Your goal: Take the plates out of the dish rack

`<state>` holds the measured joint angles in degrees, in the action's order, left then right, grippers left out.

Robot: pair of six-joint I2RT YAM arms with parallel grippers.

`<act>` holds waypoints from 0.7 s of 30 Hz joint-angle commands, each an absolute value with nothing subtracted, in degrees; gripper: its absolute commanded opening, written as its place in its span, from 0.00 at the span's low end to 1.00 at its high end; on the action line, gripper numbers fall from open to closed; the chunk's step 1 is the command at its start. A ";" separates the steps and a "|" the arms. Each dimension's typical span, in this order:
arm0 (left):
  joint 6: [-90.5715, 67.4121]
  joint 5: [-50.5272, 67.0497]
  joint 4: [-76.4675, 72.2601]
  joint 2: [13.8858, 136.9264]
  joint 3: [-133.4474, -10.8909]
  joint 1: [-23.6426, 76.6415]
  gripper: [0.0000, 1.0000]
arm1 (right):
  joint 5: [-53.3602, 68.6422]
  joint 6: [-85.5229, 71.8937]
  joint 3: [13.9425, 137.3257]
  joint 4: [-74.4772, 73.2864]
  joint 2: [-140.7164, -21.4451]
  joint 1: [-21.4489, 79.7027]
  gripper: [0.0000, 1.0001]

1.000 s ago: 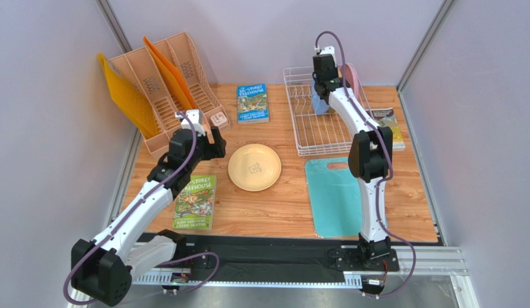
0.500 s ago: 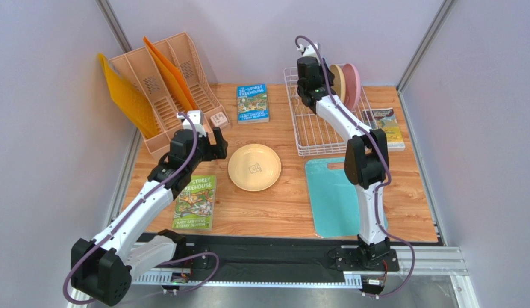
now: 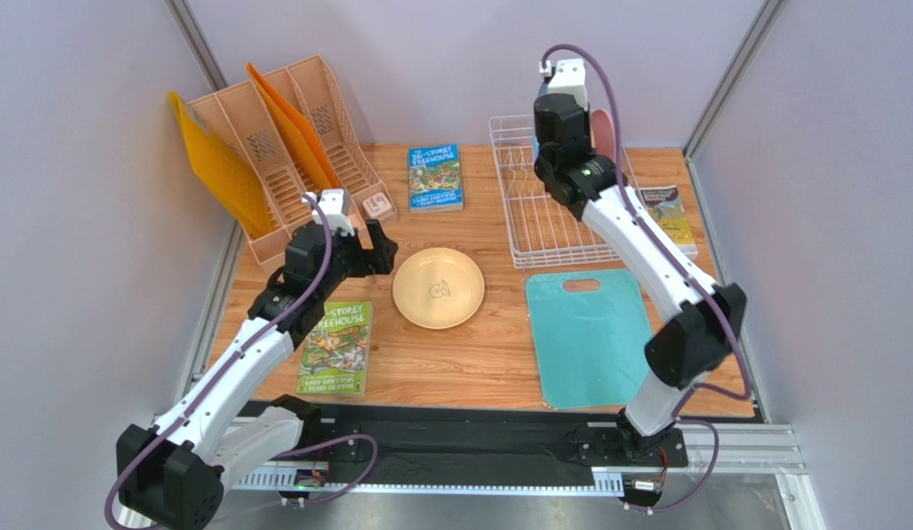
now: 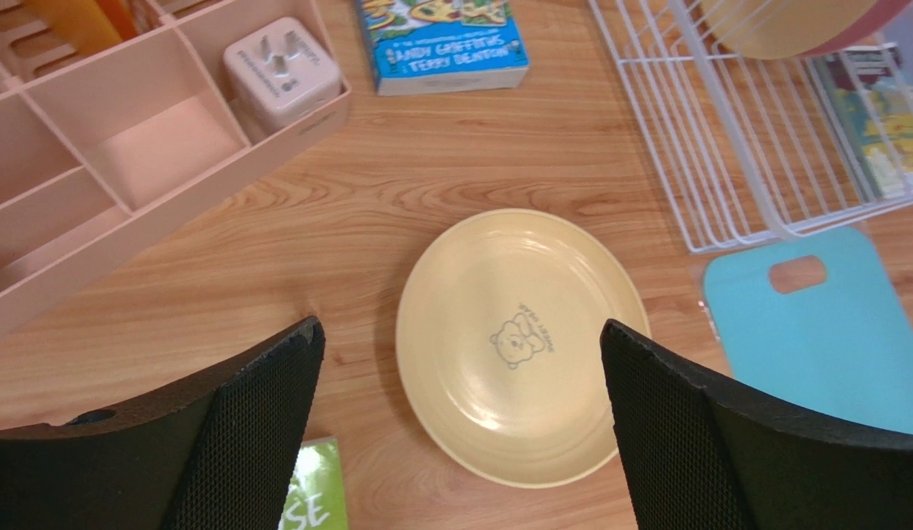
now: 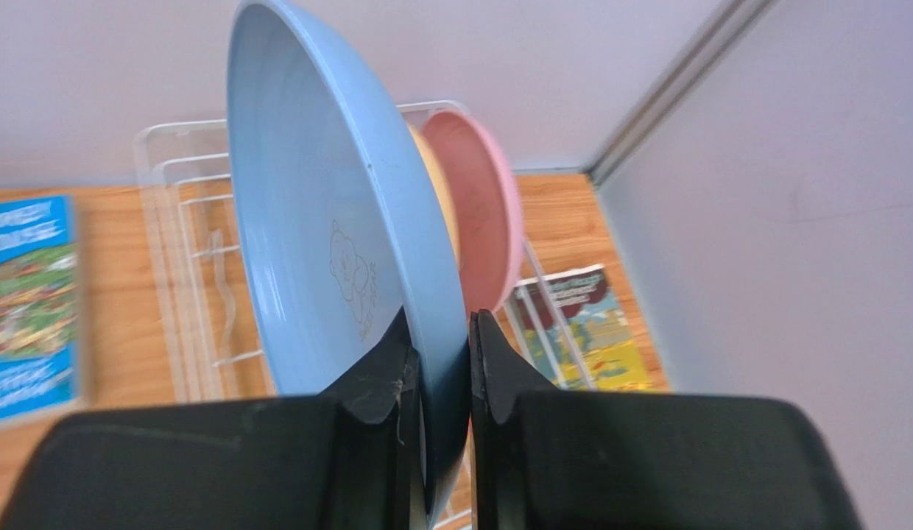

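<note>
My right gripper point(image 5: 441, 337) is shut on the rim of the light blue plate point(image 5: 317, 221) and holds it on edge above the white wire dish rack point(image 5: 195, 221). Behind it a cream-yellow plate point(image 5: 441, 193) and the pink plate point(image 5: 489, 210) stand upright in the rack. In the top view the right gripper point(image 3: 554, 138) is over the rack's point(image 3: 538, 226) far end and hides the blue plate. The other cream-yellow plate point(image 3: 438, 287) lies flat on the table. My left gripper point(image 3: 369, 247) is open and empty just left of it, and hovers above this plate point(image 4: 522, 342) in the left wrist view.
A peach file organizer point(image 3: 278, 149) with orange folders stands at the back left, with a white adapter point(image 4: 282, 69) in its tray. A teal cutting board point(image 3: 588, 337) lies in front of the rack. Books lie at the back middle point(image 3: 434, 177), front left point(image 3: 337, 348) and right of the rack point(image 3: 669, 215).
The right gripper has lifted the blue plate up out of the rack, and the arm's elbow has swung out to the right. The left arm has barely moved.
</note>
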<state>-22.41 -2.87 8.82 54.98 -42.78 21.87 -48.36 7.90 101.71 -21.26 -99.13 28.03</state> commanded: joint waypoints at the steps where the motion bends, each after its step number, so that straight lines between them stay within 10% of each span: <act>1: -23.99 4.65 2.22 52.04 -41.49 22.15 0.99 | -33.60 -6.76 92.83 -31.28 -88.96 29.97 0.00; 21: -30.76 11.07 -10.98 53.87 -33.66 23.91 0.99 | 3.16 -31.81 61.26 -16.89 -69.61 36.30 0.00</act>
<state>-29.10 10.26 -5.93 53.32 -34.17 23.22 -1.89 -26.20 62.81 -26.24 -71.24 35.07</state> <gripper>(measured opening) 0.993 0.123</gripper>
